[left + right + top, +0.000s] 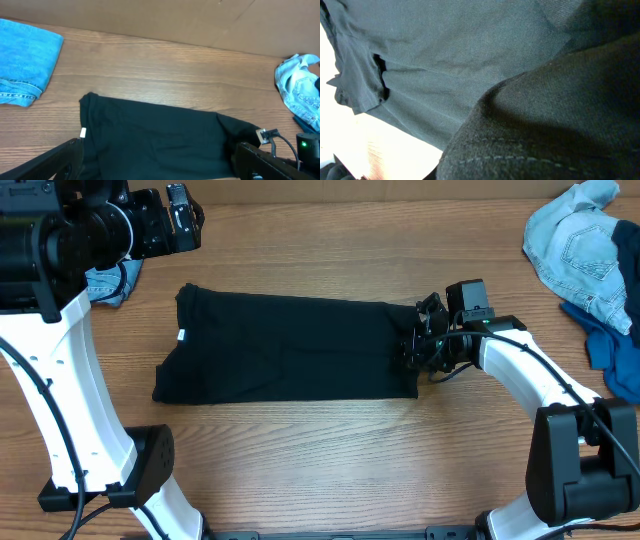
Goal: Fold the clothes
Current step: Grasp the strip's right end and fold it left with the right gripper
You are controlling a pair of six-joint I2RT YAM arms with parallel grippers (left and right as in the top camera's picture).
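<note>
The black T-shirt (290, 345) lies flat on the wooden table as a long folded rectangle, with its small white tag (181, 334) at the left end. My right gripper (420, 345) sits at the shirt's right edge. In the right wrist view black fabric (445, 60) fills the frame, a stitched hem (535, 150) lies right at the lens, and the fingers are hidden. My left gripper (185, 220) is raised high at the back left, open and empty. Its view looks down on the shirt (160, 135) between its wide-apart fingers (160, 172).
A crumpled light-blue denim piece (575, 245) and a royal-blue garment (610, 350) lie at the right edge. A folded light-blue denim piece (25, 60) lies at the back left, partly under the left arm (105, 280). A cardboard wall (200, 20) runs behind the table.
</note>
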